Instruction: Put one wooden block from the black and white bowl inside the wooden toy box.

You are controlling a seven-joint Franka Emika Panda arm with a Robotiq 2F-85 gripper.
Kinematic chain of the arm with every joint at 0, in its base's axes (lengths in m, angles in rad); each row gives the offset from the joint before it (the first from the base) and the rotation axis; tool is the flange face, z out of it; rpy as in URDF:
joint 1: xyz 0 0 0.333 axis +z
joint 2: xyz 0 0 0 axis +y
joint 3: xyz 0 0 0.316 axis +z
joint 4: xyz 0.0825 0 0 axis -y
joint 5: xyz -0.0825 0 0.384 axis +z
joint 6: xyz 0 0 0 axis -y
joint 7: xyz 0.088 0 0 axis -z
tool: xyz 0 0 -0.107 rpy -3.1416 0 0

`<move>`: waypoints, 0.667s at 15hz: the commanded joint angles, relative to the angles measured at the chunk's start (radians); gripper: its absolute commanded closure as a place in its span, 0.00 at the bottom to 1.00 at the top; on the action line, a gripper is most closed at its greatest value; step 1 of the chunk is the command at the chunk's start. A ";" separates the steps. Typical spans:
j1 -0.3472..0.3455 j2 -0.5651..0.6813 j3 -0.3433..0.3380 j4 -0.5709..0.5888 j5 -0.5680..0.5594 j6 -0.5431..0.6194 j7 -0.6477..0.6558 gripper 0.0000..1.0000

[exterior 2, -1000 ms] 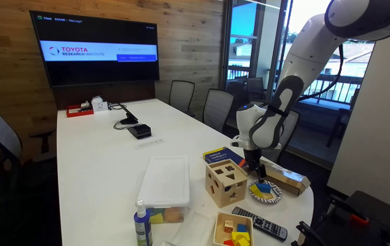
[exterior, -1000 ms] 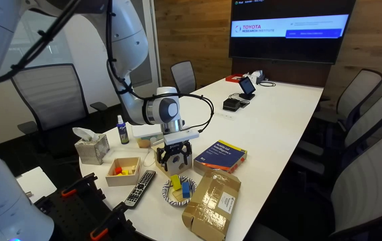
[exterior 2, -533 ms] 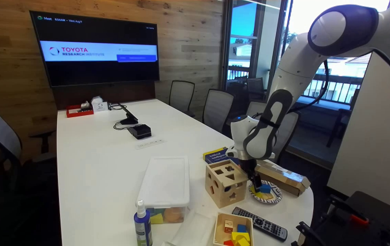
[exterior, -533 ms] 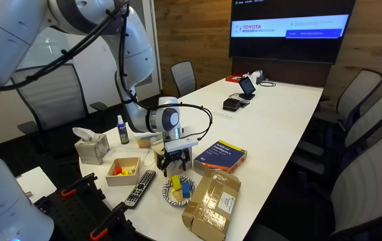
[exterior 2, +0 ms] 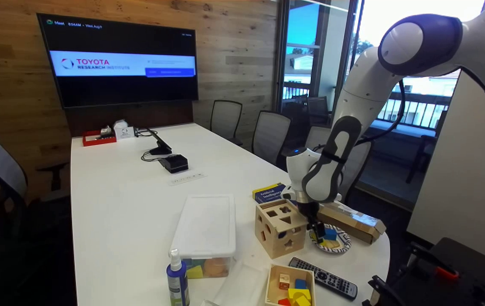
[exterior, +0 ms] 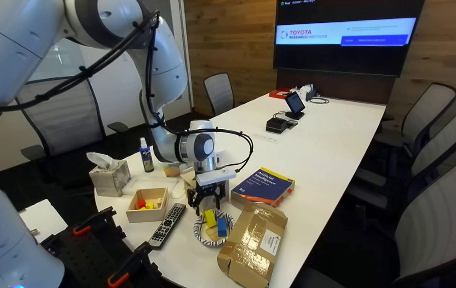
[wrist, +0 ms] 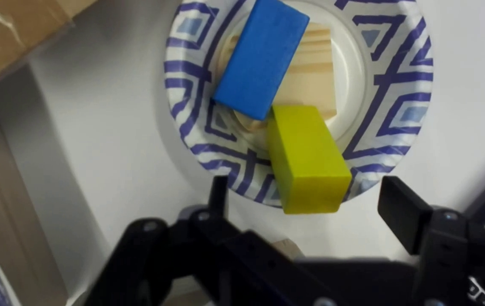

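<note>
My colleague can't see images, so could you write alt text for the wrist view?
A yellow block, its end framed by an open gripper, overlaps the rim of a patterned bowl. The bowl also holds a blue block and bare wood.

1. Patterned bowl: at its rim, clear gaps flank the yellow block inside the spread gripper.
2. Wooden toy box: obstacle just beside the bowl.
3. Cardboard package and remote near the bowl's opposite sides, bare table between.

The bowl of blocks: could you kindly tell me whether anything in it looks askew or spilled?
The yellow block looks tilted, one end overlapping the rim of the bowl rather than lying flat. Nothing looks spilled.
</note>
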 commanded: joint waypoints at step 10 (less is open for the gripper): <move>0.014 -0.075 -0.012 -0.024 0.011 -0.046 0.002 0.92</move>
